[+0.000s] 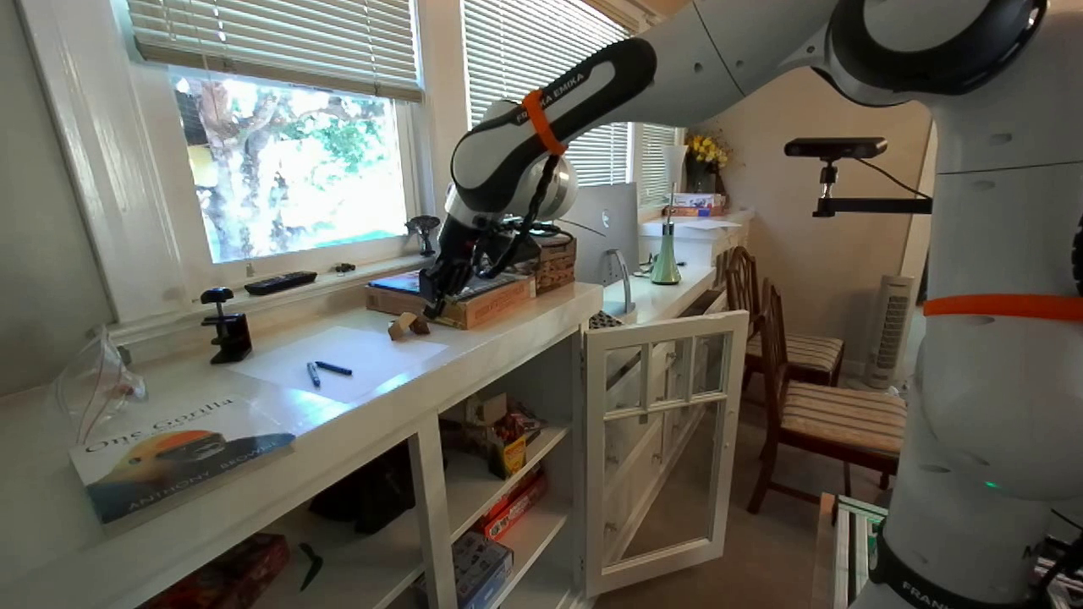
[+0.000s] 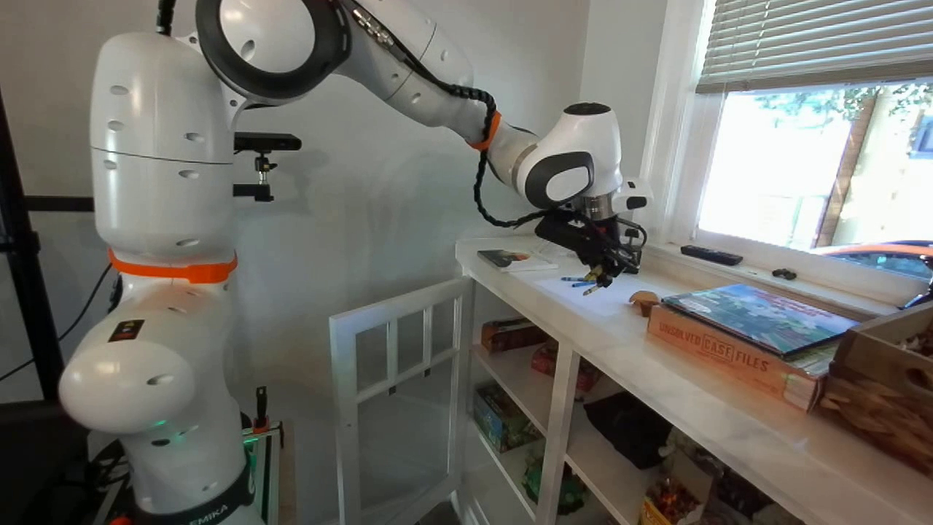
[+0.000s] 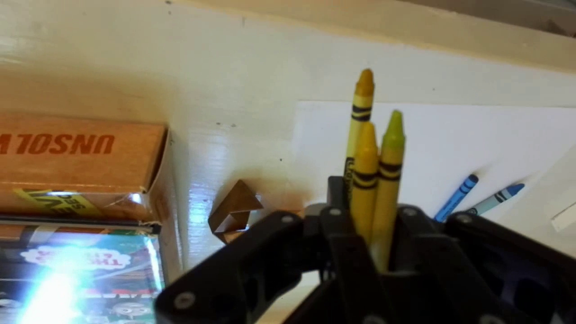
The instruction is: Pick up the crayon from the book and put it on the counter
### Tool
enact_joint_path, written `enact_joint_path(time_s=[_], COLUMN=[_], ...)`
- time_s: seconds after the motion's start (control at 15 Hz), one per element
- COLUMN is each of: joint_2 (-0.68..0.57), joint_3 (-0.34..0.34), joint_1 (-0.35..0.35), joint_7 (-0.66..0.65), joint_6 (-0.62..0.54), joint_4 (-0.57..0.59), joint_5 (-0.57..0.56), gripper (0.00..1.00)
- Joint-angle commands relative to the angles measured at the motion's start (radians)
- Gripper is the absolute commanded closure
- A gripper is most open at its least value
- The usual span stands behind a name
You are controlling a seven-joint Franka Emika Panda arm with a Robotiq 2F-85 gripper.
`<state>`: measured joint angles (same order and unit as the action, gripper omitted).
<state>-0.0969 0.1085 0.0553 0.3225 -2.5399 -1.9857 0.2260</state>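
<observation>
Wrist: claw [image 3: 371, 207] closed around three yellowish crayons [image 3: 365, 193], gripping them over the counter [image 3: 234, 81]; can't tell which is the target. Two blue crayons [image 3: 455, 199] lie on white paper [image 3: 495, 148]. In an exterior view: book [image 2: 762, 317] flat on the orange box [image 2: 718, 357], claw clear of both. In an exterior view: paperback [image 1: 182, 465] flat on the counter, black clamp [image 1: 228, 338] standing behind it.
</observation>
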Motion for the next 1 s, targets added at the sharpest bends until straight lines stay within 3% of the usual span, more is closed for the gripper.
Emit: enact_joint_path(time_s=[0.0,0.93], joint_2=[-0.024,-0.207], joint_3=[-0.026,-0.036], joint_1=[-0.041,-0.093], joint_7=[-0.089,-0.219], joint_6=[0.105,0.264], joint_4=[0.058,0.278], joint_5=[-0.087,-0.232], gripper=[0.97,0.97])
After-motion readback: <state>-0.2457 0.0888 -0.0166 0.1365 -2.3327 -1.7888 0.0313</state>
